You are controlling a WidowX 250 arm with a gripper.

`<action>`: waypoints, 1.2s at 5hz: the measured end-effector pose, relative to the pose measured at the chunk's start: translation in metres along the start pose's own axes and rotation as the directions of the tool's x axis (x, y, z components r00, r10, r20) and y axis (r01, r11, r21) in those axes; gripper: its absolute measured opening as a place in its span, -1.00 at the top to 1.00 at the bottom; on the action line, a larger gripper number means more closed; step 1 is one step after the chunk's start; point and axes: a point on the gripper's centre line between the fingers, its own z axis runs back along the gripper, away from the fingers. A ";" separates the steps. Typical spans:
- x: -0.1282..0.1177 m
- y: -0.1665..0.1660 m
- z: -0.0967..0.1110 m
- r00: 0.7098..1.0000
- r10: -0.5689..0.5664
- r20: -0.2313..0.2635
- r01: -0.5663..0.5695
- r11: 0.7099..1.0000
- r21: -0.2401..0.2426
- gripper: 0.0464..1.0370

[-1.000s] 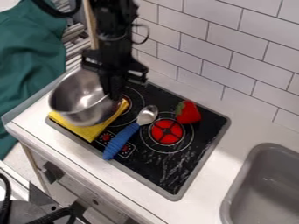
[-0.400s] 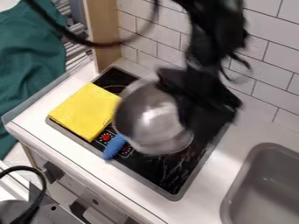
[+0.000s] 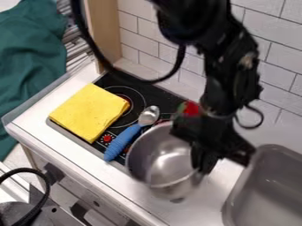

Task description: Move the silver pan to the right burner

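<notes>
Silver pan [image 3: 160,162], its three o'clock rim clamped in the gripper [image 3: 204,162], sits six o'clock of the right burner's [image 3: 167,116] centre; crossing looks done, centring and release remain.

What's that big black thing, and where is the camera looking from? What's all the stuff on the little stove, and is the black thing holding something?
The big black thing is a robot arm. It works a bit like your own arm, but with a gripper for a hand. The camera stands still and looks down at a slant on a toy kitchen.

The gripper is at the side of the silver pan and seems to be holding it by its rim. The pan is over the front part of the black stove top.

On the stove top lie a yellow cloth and a spoon with a blue handle. The red thing with a green top, partly behind the arm, looks like a toy strawberry. Beside the stove is a gray sink.
</notes>
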 end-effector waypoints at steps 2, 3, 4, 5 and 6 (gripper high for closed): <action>0.008 0.014 -0.023 0.998 0.030 -0.047 -0.032 0.999 -0.029 0.98; 0.014 0.012 -0.029 0.998 0.018 -0.062 -0.020 0.999 -0.034 0.94; 0.017 0.012 -0.026 0.999 -0.014 -0.052 0.013 1.000 -0.012 0.64; 0.022 0.011 -0.005 0.999 -0.032 -0.016 0.032 0.999 0.029 0.12; 0.022 0.013 0.014 1.000 -0.029 0.012 0.028 0.997 0.068 -0.51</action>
